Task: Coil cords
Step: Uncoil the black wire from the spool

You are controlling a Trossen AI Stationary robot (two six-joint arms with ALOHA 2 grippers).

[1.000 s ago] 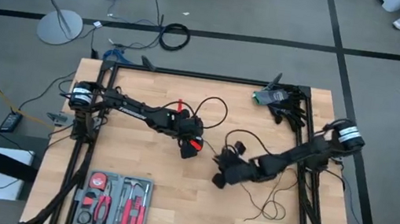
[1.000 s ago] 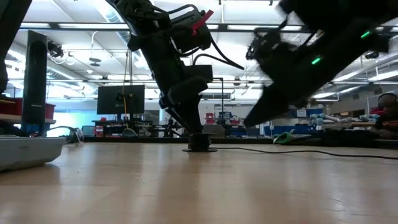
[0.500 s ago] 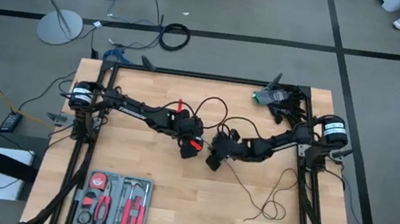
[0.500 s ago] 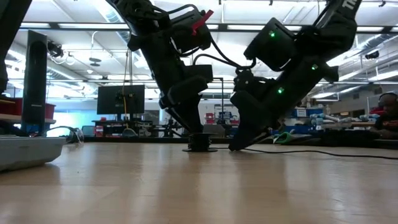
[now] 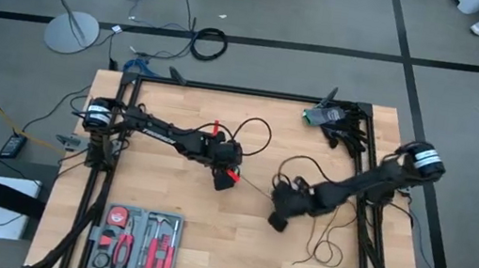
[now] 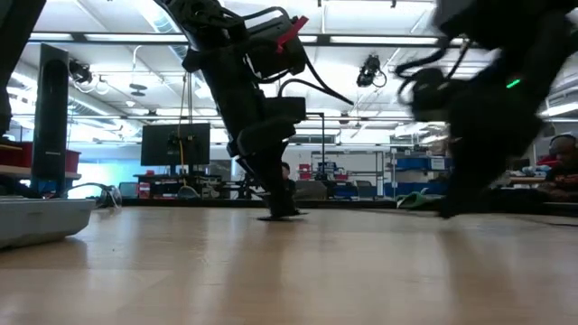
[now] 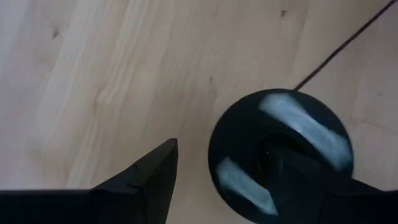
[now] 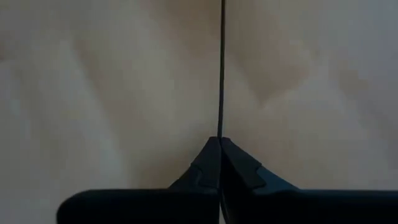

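The cord is a thin black wire that ends in a round black puck (image 7: pixel 280 152) lying flat on the wooden table. My left gripper (image 5: pixel 226 178) stands open over the puck, slanting down. One finger is over the puck and the other (image 7: pixel 149 180) stands beside it with a gap. My right gripper (image 5: pixel 279 218) is shut on the wire a short way toward the table's right and near side. The wire (image 8: pixel 221 68) runs straight away from its fingertips. More of the cord lies in slack loops (image 5: pixel 325 249) near the right edge. My left gripper has one finger (image 7: pixel 301 183) lying on the puck's top face, coming from above at a slant; the puck is not pinched and lies on the table. My right gripper pinches the wire (image 8: pixel 220 134) between its two fingertips, slanting down. The wire leaves the tips in a straight, taut line low over the table.
An open tool case (image 5: pixel 136 240) lies at the near left. A green and black bundle (image 5: pixel 329 119) sits at the far right corner. Bare wood lies between the arms and the near edge.
My right gripper swung in beside the left gripper and the puck, then drew back toward the table's right and near side. The wire between the puck and my right gripper now runs straight. My left gripper has stayed over the puck.
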